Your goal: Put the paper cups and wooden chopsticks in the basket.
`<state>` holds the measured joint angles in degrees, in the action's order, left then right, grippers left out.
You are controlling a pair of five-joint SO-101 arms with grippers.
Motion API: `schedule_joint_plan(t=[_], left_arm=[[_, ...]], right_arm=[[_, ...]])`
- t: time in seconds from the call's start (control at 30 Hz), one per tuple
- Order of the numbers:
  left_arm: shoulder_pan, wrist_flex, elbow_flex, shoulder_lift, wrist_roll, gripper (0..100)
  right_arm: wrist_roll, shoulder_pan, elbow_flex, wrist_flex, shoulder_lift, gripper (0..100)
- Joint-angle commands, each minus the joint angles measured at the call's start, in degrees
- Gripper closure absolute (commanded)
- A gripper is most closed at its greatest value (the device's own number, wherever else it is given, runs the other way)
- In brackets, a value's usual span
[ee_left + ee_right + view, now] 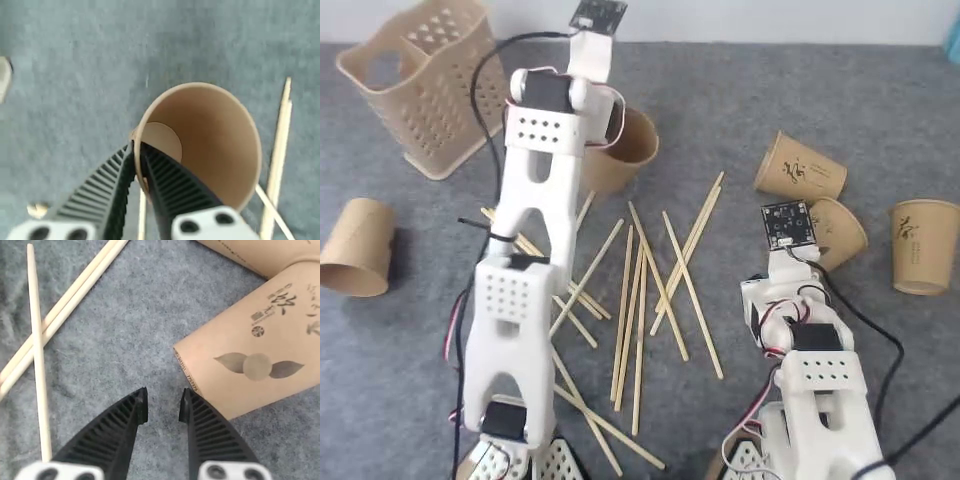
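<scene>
Grey carpet (880, 90) covers the bench beneath two robot arms. At the far side, the left claw (136, 147) is clamped on the rim of a paper cup (210, 140), one finger inside and one outside. The right claw (162, 402), slightly parted and holding nothing, sits just beside a fallen cup (250, 370) towards the right edge. Wooden chopsticks (640, 290) lie scattered mid-bench between the arms. The basket (430, 110) stands in the far left corner, with a stray cup (358, 247) at the left edge.

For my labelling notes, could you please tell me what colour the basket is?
Beige, a light tan; the high view shows the basket best.
</scene>
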<state>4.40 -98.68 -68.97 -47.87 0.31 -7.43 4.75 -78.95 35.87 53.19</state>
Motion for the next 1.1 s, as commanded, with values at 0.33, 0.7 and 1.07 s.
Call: schedule_joint_plan(t=[0.33,0.7,1.07], left_arm=[[-1.41,3.34,50.59,39.38,7.12,99],[-8.35,29.36,102.55,77.01,0.53,99],[-26.46,55.12,148.0,121.23,-17.93,99]], right_arm=[[-0.79,0.31,0.18,-1.01,1.71,88.3],[-0.79,0.13,0.18,-0.66,1.71,88.3],[-0.79,0.4,0.18,-0.66,1.63,88.3]])
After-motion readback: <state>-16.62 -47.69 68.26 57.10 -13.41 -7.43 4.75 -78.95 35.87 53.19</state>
